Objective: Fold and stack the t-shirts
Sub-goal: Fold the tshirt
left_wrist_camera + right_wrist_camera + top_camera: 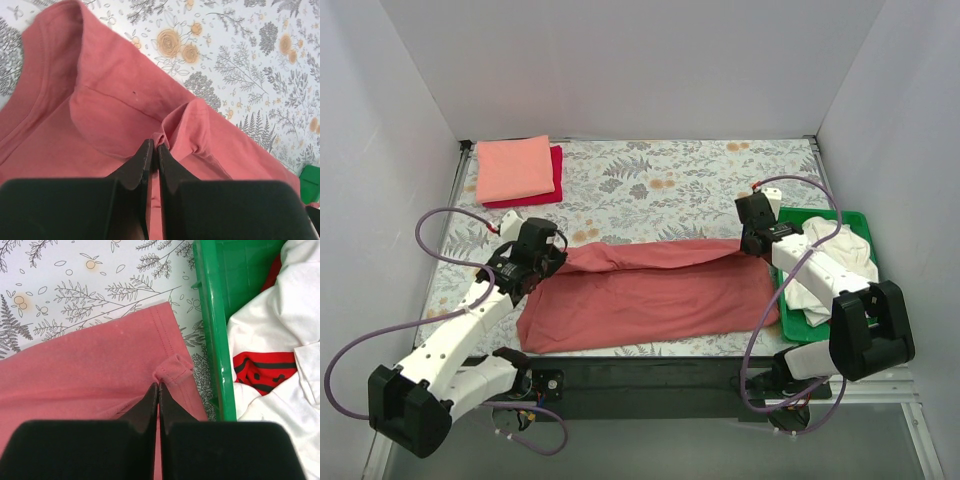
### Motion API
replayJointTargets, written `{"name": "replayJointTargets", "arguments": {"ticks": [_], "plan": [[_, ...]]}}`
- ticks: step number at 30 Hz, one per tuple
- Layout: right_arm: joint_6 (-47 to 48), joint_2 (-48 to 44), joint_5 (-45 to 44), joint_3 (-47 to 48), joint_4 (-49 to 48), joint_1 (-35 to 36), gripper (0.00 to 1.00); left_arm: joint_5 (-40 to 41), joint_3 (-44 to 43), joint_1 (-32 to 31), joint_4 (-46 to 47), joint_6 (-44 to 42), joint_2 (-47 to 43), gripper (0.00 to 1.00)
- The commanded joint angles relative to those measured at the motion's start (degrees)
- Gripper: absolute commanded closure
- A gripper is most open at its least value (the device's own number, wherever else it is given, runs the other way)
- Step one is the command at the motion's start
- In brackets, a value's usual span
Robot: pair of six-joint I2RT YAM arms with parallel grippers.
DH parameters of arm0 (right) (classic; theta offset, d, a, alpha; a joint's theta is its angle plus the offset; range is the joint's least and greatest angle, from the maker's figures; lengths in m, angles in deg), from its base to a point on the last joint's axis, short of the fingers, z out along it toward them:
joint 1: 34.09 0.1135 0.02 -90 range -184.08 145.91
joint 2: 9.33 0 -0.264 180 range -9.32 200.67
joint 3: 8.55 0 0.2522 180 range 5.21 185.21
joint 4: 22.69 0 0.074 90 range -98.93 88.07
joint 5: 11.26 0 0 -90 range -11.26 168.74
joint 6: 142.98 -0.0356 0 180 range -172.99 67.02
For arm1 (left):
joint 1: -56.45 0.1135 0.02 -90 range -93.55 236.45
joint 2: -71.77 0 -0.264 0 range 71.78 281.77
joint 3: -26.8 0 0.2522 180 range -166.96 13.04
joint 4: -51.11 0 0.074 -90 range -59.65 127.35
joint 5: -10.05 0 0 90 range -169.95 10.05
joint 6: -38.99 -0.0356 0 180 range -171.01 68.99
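The brick-red t-shirt (650, 300) lies stretched lengthwise across the near part of the bench (660, 180). Its lower layer is flat, and its far edge is gathered into a loose roll strung between the two sets of jaws. The left jaws are pressed together on a small pucker of cloth near the shirt's collar end. In the left wrist view the fabric bunches right at their tips, and the neckline curves away to their left. The right jaws are also closed and pinch a folded-over bit of the stitched hem at the shirt's other end. Just to the right of those jaws stands the green tray (212, 330), holding a crumpled cream-white t-shirt (830, 265); a red-and-black striped patch shows among the white folds. Well beyond the left jaws, in the far corner, a folded salmon-pink t-shirt (515, 168) rests on a folded crimson t-shirt (557, 170), which peeps out along its right side.
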Motion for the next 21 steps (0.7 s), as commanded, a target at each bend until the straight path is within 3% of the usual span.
{"name": "replayJointTargets", "arguments": {"ticks": [1, 5, 13, 21], "plan": [[-0.1, -3.8, -0.3, -1.6, -1.1, 0.1, 0.99, 1.6, 0.7, -0.5, -8.4, 5.6, -4.9, 1.0], [0.6, -4.3, -0.6, -1.7, -1.1, 0.1, 0.99, 1.5, 1.2, -0.5, -11.1, 6.7, -10.5, 1.0], [1.2, -5.6, -0.7, -2.1, -0.4, 0.1, 0.99, -1.9, 0.5, -0.5, -17.2, 7.3, -13.3, 1.0], [-0.2, -7.6, 1.6, -8.3, -0.3, 0.1, 0.99, -5.7, 4.3, -0.5, -21.4, 10.0, -15.2, 1.0]]}}
